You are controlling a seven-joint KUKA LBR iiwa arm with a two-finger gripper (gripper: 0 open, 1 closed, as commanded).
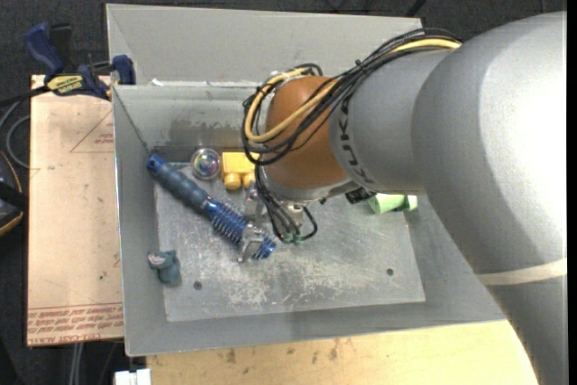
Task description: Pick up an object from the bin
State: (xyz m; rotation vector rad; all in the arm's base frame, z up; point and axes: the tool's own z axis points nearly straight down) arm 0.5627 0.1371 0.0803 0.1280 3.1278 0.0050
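Observation:
My gripper [268, 219] hangs low over the middle of the bin, just under the arm's orange cover. Right below it lies the coiled end of a long blue tool [200, 199], which has a dark blue handle and runs diagonally from the upper left to the centre. Whether the gripper touches that tool I cannot tell. A yellow block [236, 165] and a clear round ball [206, 162] sit just behind the tool, to the gripper's upper left.
A green piece [389, 204] lies to the right, partly under the arm. A small grey-blue lump [166, 266] rests near the front left corner. The arm covers the right and back of the bin.

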